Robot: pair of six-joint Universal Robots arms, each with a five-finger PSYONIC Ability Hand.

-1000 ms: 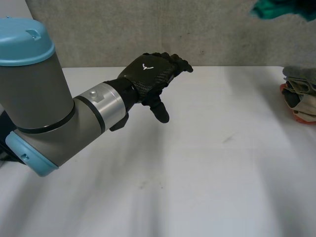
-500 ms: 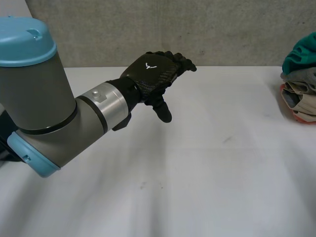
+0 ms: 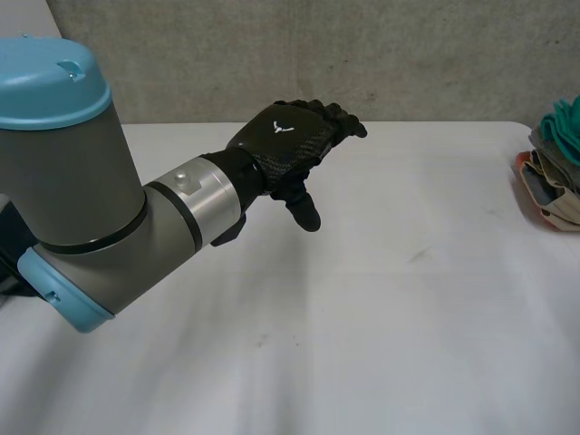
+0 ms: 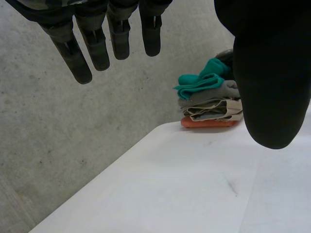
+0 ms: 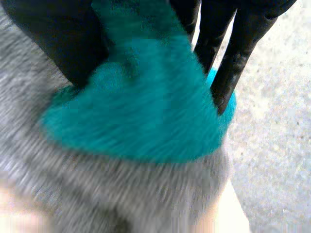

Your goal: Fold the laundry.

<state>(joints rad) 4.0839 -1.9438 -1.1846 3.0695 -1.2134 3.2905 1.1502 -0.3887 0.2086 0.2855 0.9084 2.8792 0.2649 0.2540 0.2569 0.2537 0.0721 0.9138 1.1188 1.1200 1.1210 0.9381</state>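
One teal cloth (image 5: 146, 111) in pinch of right hand (image 5: 68, 39).

The desk (image 3: 408, 317) was plain white, the wall (image 3: 272, 54) speckled grey. The left robot hand (image 3: 285, 145) was black with a fine weave and a white mark. The pile (image 3: 555, 186) had a teal cloth (image 4: 201, 82), a grey cloth (image 4: 206, 100), a beige cloth (image 4: 216, 111) and an orange-red cloth (image 4: 209, 122).

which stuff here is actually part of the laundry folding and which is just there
Job: teal cloth, pinched in the right hand; stack of folded grey, beige and orange cloths beneath it; open left hand.
Just there: white table; grey concrete wall.
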